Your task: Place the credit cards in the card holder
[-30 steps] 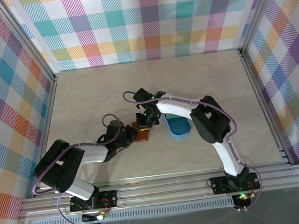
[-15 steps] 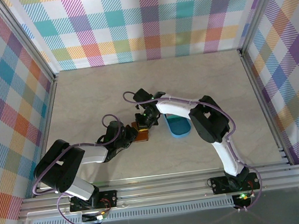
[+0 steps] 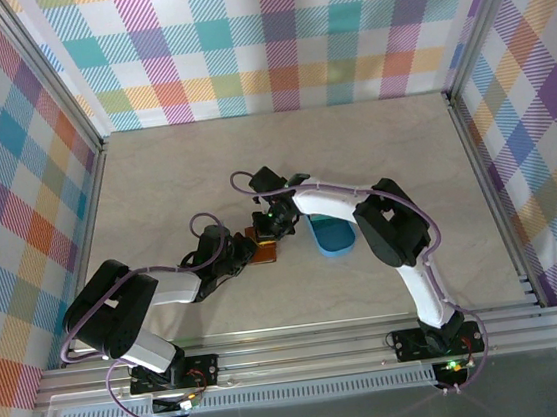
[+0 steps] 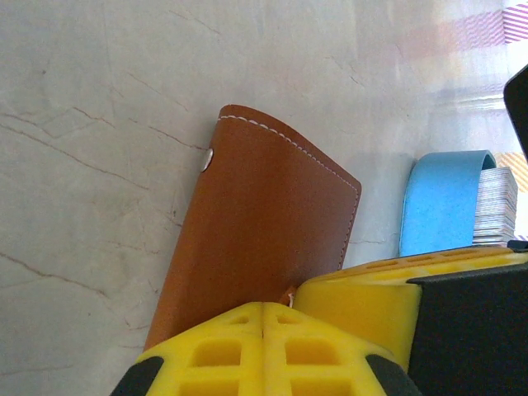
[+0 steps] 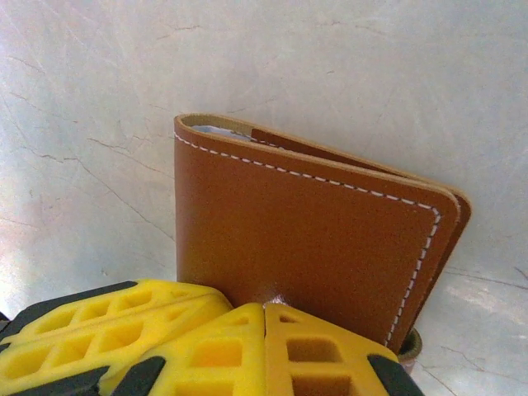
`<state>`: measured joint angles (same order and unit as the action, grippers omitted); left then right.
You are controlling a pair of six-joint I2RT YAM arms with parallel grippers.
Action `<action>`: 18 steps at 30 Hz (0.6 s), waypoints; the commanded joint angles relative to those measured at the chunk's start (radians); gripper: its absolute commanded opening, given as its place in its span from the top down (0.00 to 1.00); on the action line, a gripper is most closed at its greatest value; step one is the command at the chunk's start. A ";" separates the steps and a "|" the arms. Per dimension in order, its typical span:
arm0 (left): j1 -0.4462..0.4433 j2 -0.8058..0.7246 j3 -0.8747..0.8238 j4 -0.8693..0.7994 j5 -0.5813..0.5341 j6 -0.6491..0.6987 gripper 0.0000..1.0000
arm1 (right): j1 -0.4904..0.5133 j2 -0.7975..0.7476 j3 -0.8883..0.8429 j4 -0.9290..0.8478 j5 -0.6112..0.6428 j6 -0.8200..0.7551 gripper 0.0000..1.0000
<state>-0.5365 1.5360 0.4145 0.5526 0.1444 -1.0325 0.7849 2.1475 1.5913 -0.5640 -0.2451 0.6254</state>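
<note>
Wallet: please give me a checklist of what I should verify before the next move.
1. Left claw shut on the wallet edge: ok.
2. Right claw shut on the wallet edge: ok.
3. Wallet open wide enough for a card: not ok, only a narrow gap.
4. Cards stacked in the blue tray: ok.
5. A claw free to fetch a card: not ok, both are at the wallet.
6. Card already inside the wallet: cannot tell.

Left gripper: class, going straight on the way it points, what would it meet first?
The card holder, lying right ahead of the left gripper; its shut jaws seem at the leather's near edge, contact unclear.
</note>
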 commanded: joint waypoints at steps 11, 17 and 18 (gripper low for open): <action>-0.017 0.004 -0.036 -0.097 -0.002 -0.003 1.00 | -0.033 0.038 -0.111 -0.001 0.202 0.013 1.00; -0.017 0.005 -0.035 -0.101 -0.003 -0.001 1.00 | -0.041 0.057 -0.148 0.036 0.240 0.030 1.00; -0.017 0.006 -0.036 -0.100 -0.002 -0.001 1.00 | -0.044 0.063 -0.149 0.038 0.238 0.031 1.00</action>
<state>-0.5373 1.5341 0.4137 0.5522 0.1436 -1.0325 0.7849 2.1139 1.5131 -0.4706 -0.2310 0.6476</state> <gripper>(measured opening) 0.048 0.057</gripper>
